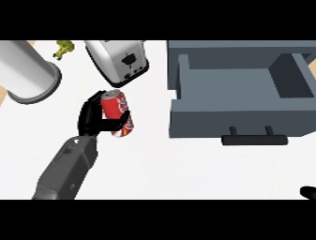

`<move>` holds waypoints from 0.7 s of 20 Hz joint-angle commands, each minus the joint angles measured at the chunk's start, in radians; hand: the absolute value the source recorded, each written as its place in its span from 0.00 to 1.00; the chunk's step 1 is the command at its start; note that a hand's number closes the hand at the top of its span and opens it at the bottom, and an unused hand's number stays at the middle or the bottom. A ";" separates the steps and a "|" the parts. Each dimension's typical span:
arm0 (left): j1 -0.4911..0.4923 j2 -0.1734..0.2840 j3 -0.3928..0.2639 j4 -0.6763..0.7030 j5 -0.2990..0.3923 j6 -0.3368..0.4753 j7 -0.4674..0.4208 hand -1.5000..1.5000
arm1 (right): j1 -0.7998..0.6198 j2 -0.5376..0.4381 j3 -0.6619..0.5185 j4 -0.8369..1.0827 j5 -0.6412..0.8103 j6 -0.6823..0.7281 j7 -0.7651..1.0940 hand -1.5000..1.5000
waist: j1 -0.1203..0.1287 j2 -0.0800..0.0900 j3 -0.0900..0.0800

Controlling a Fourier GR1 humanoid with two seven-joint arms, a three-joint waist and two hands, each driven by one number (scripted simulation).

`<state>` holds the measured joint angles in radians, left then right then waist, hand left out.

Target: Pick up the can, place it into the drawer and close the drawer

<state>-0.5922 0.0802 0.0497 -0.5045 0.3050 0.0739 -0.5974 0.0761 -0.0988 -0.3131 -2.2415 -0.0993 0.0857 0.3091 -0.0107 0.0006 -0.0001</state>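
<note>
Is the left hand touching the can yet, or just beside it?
Touching. In the head view the left hand has its fingers and thumb curled round the red can, overlapping its side.

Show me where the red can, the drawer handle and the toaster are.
red can [116, 114]: head view, on its red side wall, above the thumb.
drawer handle [254, 139]: head view, middle of the dark bar in front of the drawer.
toaster [119, 58]: head view, on its silver body, near the dark end panel.
</note>
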 commanded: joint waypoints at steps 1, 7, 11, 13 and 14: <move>-0.063 -0.009 -0.057 -0.092 -0.028 0.003 0.154 1.00 | 0.072 0.059 0.054 -0.025 0.066 -0.001 -0.052 0.00 | 0.010 -0.005 0.001; -0.087 -0.034 -0.115 -0.287 -0.066 0.063 0.296 1.00 | 0.052 0.007 -0.019 -0.017 0.000 0.023 -0.036 0.00 | 0.012 -0.006 0.001; -0.181 -0.056 -0.134 -0.385 -0.074 0.121 0.453 1.00 | 0.010 -0.011 -0.036 0.014 -0.013 0.014 -0.021 0.00 | 0.013 -0.005 0.001; -0.173 -0.058 -0.145 -0.501 -0.067 0.141 0.533 1.00 | -0.008 0.002 -0.002 0.002 0.031 -0.007 -0.008 0.00 | 0.019 -0.006 0.001; -0.235 -0.053 -0.135 -0.482 -0.071 0.168 0.592 1.00 | 0.017 0.015 0.012 -0.071 0.029 -0.014 0.030 0.00 | 0.011 -0.006 0.000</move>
<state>-0.7592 0.0356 -0.0745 -0.8918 0.2396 0.1884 -0.1512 0.0937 -0.0925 -0.3158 -2.2739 -0.0804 0.0829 0.3151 0.0021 -0.0047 0.0007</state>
